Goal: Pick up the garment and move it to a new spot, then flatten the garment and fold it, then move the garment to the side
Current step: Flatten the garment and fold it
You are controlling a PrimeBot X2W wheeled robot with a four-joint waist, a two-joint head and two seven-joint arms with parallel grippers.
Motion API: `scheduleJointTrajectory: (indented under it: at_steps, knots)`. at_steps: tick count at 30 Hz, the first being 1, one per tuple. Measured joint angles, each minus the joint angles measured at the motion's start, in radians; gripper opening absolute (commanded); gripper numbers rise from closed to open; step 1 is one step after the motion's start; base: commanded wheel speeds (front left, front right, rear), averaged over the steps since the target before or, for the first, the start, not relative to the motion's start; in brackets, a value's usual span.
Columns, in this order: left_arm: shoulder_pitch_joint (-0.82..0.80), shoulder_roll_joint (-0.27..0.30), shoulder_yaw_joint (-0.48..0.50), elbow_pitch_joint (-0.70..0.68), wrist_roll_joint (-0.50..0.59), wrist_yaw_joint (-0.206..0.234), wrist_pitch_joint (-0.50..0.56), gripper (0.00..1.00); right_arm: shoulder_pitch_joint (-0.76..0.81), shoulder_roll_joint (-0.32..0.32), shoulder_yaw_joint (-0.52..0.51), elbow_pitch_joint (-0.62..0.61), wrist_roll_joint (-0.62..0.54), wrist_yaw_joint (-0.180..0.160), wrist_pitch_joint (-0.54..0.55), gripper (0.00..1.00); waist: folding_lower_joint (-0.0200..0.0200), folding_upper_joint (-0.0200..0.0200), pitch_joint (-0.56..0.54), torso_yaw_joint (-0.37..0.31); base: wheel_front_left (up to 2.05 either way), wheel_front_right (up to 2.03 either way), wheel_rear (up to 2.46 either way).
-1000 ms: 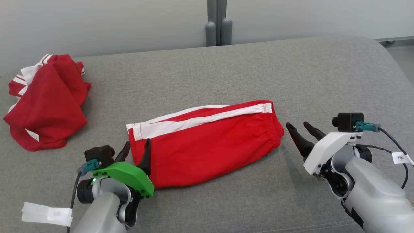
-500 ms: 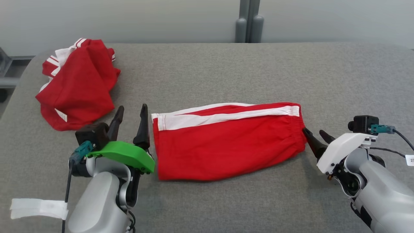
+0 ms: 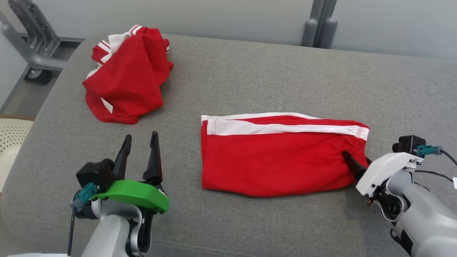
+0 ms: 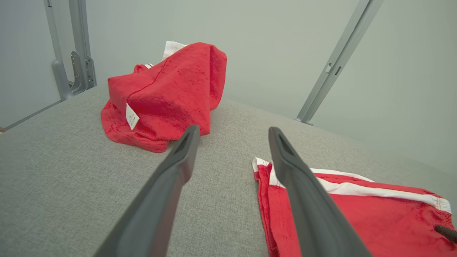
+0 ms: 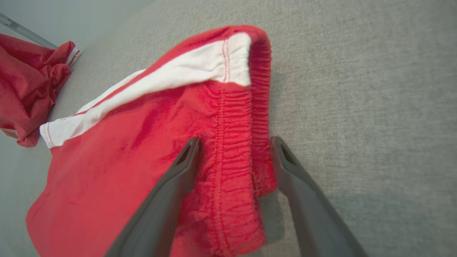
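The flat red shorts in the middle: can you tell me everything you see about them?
The red shorts look like soft knit cloth. They lie folded flat in a long shape on the grey padded surface. A white stripe runs along their far edge. The gathered elastic waistband is at the robot's right end. The open right claw sits astride that waistband, with one finger over the cloth, not yet pinching.

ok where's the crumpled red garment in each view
Head view: crumpled red garment, upper left.
Left wrist view: garment upper left of centre.
Right wrist view: garment at the far left edge.
Shared landmark: the white stripe on the folded shorts.
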Motion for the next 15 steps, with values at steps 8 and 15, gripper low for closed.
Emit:
scheduleJointTrajectory:
  at_steps: [8, 15]
  knots:
    - [0.063, 0.004, 0.039, -0.072, 0.012, 0.013, 0.0, 1.0, -0.003, 0.021, 0.027, 0.019, -0.013, 0.001, 0.007, 0.17, 0.0, 0.0, 0.002, 0.012, 0.0, 0.0, 0.0]
    - [0.106, 0.005, 0.063, -0.115, 0.029, 0.017, 0.0, 1.0, -0.022, 0.021, 0.03, 0.015, -0.02, 0.001, -0.021, 0.0, 0.0, 0.0, -0.005, -0.022, 0.0, 0.0, 0.0]
